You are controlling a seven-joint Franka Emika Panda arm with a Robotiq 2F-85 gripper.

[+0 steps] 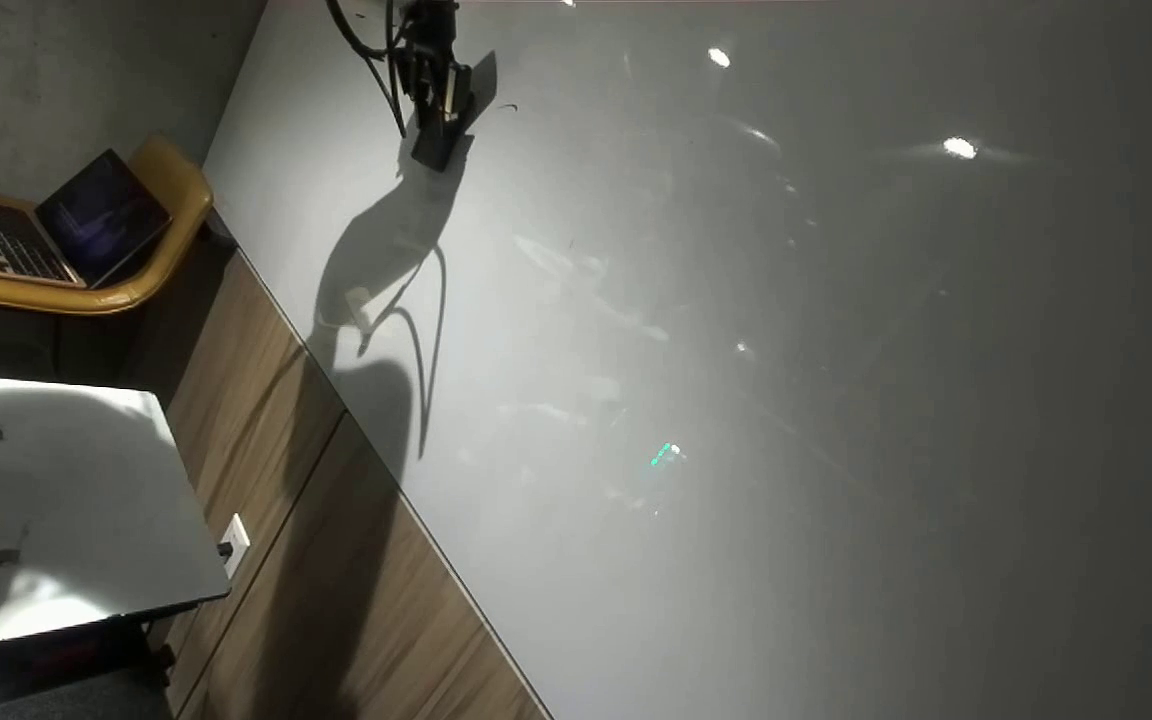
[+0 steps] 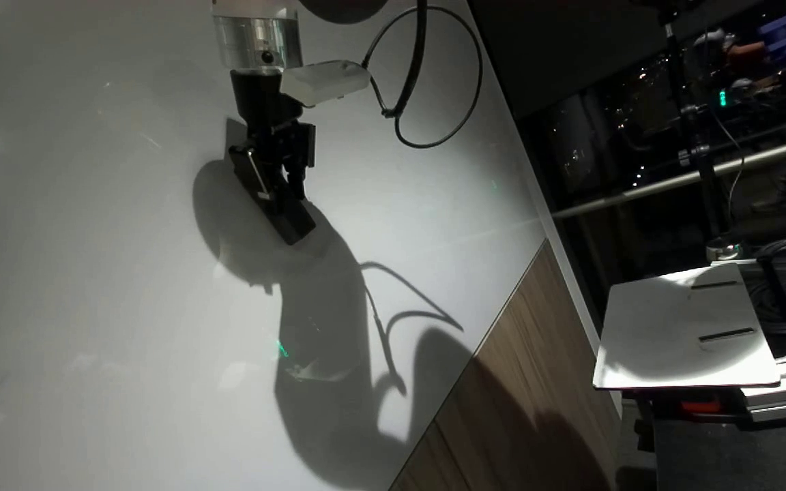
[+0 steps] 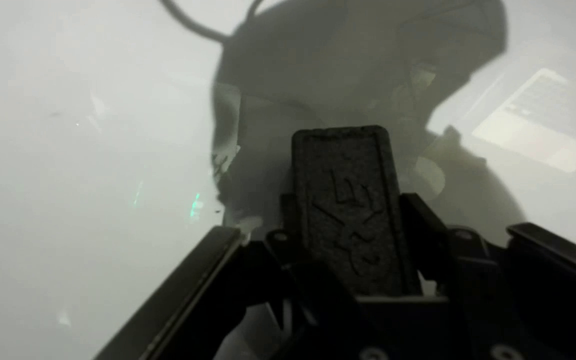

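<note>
My gripper [image 3: 350,215] is shut on a dark grey rectangular block [image 3: 345,175] that looks like a board eraser, with carved-looking lines on its face. In the wrist view a finger lies along each long side of the block. In both exterior views the gripper [image 1: 431,85] [image 2: 284,153] holds the block [image 1: 441,145] [image 2: 277,201] tilted, close by a large glossy white board [image 1: 736,560] [image 2: 127,286]. I cannot tell whether the block touches the board. A small dark curved mark [image 1: 508,106] is on the board beside the gripper. The arm's shadow covers part of the board.
Wood panelling [image 1: 336,580] [image 2: 516,372] borders the board, with a white outlet [image 1: 236,545] on it. A white platform [image 1: 86,500] [image 2: 679,341] stands nearby. A laptop [image 1: 16,240] sits on a yellow chair [image 1: 181,190]. A cable [image 2: 478,75] loops from the arm.
</note>
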